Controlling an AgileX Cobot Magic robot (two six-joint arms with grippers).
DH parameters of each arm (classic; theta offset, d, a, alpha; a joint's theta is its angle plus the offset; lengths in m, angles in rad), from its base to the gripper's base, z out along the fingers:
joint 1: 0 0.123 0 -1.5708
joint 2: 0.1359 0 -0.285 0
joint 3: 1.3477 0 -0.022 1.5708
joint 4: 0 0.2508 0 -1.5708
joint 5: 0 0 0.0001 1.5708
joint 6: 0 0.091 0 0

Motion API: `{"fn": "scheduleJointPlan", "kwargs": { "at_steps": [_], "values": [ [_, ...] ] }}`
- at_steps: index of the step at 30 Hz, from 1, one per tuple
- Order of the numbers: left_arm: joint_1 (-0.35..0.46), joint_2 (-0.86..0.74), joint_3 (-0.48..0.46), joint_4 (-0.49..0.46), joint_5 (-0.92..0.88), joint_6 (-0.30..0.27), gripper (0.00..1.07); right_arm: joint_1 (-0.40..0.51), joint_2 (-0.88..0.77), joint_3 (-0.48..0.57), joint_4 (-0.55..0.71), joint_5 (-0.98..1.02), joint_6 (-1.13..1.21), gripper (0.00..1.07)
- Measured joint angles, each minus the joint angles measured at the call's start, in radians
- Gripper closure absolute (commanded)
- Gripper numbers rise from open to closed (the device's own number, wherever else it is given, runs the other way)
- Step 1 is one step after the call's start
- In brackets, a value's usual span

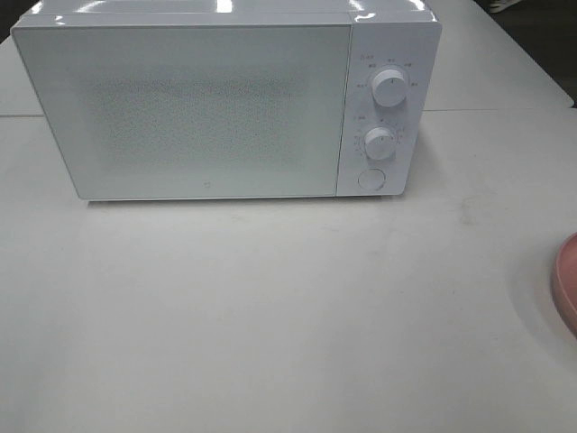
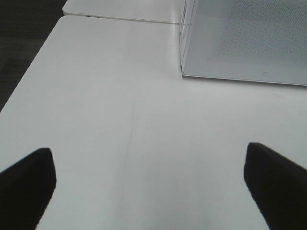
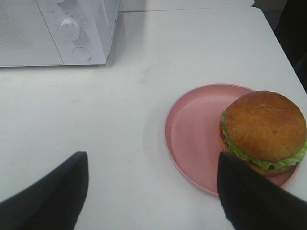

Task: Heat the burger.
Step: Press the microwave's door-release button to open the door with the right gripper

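The burger (image 3: 264, 130), with a glossy brown bun and green lettuce, sits on a pink plate (image 3: 192, 134) in the right wrist view. My right gripper (image 3: 151, 191) hangs open above the table beside the plate, one finger (image 3: 249, 196) close in front of the burger, holding nothing. In the high view only the plate's rim (image 1: 568, 280) shows at the right edge; the burger and both arms are out of that view. My left gripper (image 2: 148, 184) is wide open over bare table, near the microwave's left front corner (image 2: 184, 72).
A white microwave (image 1: 207, 108) stands at the back of the white table (image 1: 288, 316), door shut, with two knobs (image 1: 389, 87) and a round button (image 1: 370, 179) on its right panel. Dark floor lies beyond the table's left edge (image 2: 29, 76).
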Motion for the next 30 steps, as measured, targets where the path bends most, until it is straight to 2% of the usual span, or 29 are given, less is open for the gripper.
{"fn": "scheduleJointPlan", "kwargs": {
  "at_steps": [18,30],
  "values": [
    [0.000,0.000,0.000,0.000,0.000,0.000,0.07,0.000,0.001,-0.013,0.000,-0.002,0.001,0.35],
    [0.000,0.000,0.000,0.000,0.000,0.000,0.07,0.000,0.230,-0.038,0.001,-0.159,0.001,0.35]
  ]
}}
